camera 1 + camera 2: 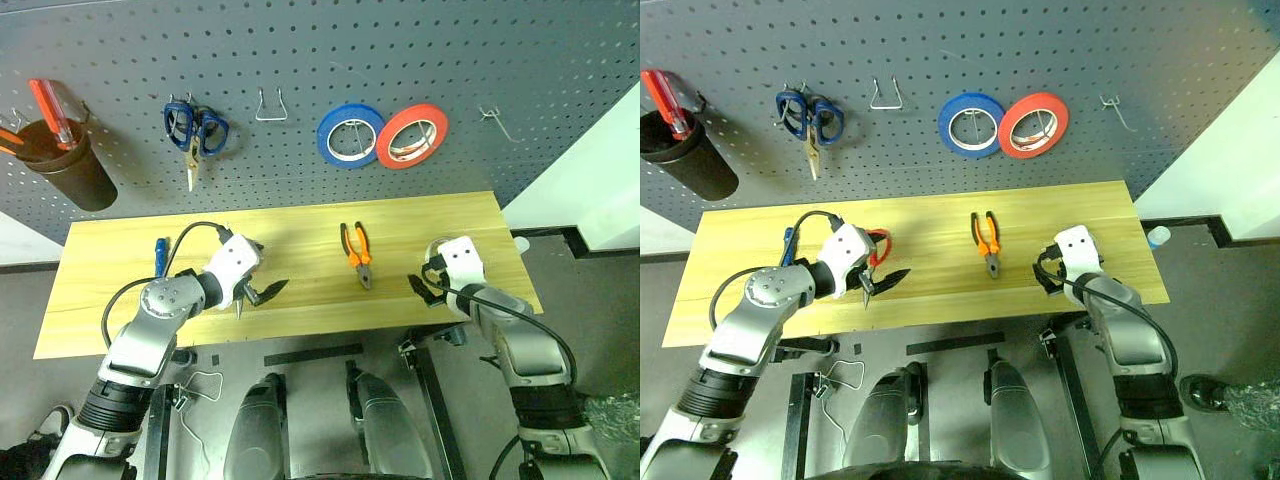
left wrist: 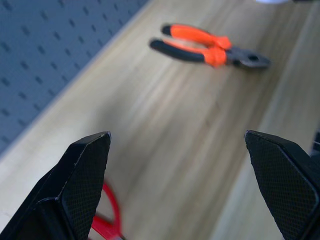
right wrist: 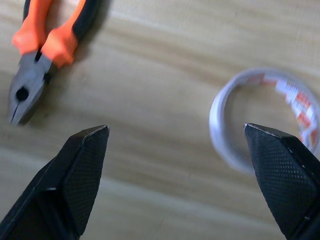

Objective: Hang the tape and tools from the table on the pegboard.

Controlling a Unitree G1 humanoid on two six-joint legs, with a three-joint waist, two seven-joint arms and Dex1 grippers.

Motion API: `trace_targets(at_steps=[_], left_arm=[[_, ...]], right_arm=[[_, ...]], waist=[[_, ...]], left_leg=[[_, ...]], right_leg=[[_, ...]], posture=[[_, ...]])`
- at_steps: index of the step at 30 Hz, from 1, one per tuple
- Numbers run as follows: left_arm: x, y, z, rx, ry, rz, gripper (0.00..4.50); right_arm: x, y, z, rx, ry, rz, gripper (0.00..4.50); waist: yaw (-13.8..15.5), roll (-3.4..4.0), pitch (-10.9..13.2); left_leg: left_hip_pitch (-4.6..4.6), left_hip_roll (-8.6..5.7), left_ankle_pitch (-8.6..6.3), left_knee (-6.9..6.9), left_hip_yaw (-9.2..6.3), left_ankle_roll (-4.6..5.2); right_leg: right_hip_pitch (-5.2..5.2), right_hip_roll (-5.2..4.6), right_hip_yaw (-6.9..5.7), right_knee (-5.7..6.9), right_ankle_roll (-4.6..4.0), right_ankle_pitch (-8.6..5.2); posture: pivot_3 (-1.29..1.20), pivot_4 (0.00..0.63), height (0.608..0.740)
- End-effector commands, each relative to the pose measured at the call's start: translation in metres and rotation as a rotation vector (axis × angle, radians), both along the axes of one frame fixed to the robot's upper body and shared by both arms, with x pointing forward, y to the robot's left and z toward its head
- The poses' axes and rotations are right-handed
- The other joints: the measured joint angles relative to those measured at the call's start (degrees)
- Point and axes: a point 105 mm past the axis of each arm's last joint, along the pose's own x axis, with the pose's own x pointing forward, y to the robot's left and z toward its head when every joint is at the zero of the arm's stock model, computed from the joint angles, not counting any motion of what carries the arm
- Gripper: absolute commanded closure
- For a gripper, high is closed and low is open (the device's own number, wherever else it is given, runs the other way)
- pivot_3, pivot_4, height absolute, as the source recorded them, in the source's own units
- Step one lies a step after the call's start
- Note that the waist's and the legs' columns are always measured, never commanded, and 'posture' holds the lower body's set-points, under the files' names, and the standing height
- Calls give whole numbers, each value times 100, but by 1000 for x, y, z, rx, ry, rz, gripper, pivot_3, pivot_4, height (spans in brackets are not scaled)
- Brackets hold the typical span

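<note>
The orange-handled pliers (image 1: 357, 256) lie at the middle of the light wood table (image 1: 300, 215), below the dark pegboard (image 1: 300, 50). A slim blue-handled screwdriver (image 1: 160, 255) lies toward the table's left end. My left gripper (image 1: 262, 297) hovers open over the table left of the pliers, with the red-handled scissors (image 1: 881, 243) just behind it. My right gripper (image 1: 425, 290) is open to the right of the pliers. In the right wrist view the whitish tape roll (image 3: 216, 117) lies flat on the wood by one finger (image 3: 282, 175). Neither gripper holds anything.
On the pegboard hang blue-handled scissors (image 1: 195, 130), a blue roll (image 1: 350, 135), a red roll (image 1: 412, 135) and a black cup (image 1: 70, 165) holding a red-handled screwdriver. Bare hooks sit at the middle (image 1: 271, 105) and at the right (image 1: 497, 120). A white wall (image 1: 600, 170) rises right of the table.
</note>
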Motion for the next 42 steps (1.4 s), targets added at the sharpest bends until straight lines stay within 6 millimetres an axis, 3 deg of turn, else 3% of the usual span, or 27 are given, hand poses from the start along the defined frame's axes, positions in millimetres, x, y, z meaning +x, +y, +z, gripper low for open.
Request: trace_targets(at_steps=[1,8,16,20,25,28,40,42], left_arm=[[-4,-3,14,-13,-35,-37,20],[-8,-8,15,-18,-22,-57,20],[-7,-17,27,-56,-28,-93,20],[-6,-24,45,-88,-64,-140,20],[-8,-28,46,-84,-62,-153,20],[-9,-30,47,-90,-63,-157,0],[-8,-28,54,-91,-81,-156,0],[-8,-29,56,-94,-86,-163,0]], right_arm=[[10,-10,12,-20,-46,-11,0],[26,-16,10,-37,-47,-24,0],[32,-26,-33,-18,103,-32,0],[32,-29,-41,-7,139,-28,0],[31,-33,-46,-3,153,-36,0],[30,-31,-47,1,156,-24,515],[32,-24,-47,4,152,-1,4481],[33,-23,-47,6,148,1,4481]], waist=[[2,-5,38],[-1,-1,138],[-13,-8,215],[-8,-16,220],[-11,-17,220],[-5,-17,220],[3,-17,220],[2,-17,220]], left_leg=[[0,-1,0,0,0,0],[-3,-4,0,-5,2,-2],[-2,-4,0,-22,3,-3],[0,-4,4,-19,3,-8],[4,-4,4,-18,4,-10],[5,-4,6,-18,3,-12],[4,-8,7,-19,3,-16],[4,-8,7,-18,3,-16]], right_leg=[[0,-1,0,0,1,-1],[-4,-6,0,-2,9,-4],[-10,-5,0,-3,15,-8],[-8,-5,0,-2,16,-7],[-4,-5,1,-2,18,-6],[-4,-6,1,-2,19,-7],[-1,-11,1,-5,23,-7],[-1,-11,1,-5,25,-7]], posture=[[89,377,721],[90,391,721],[101,402,721],[102,401,721],[102,402,721],[102,397,721],[113,382,721],[112,382,721]])
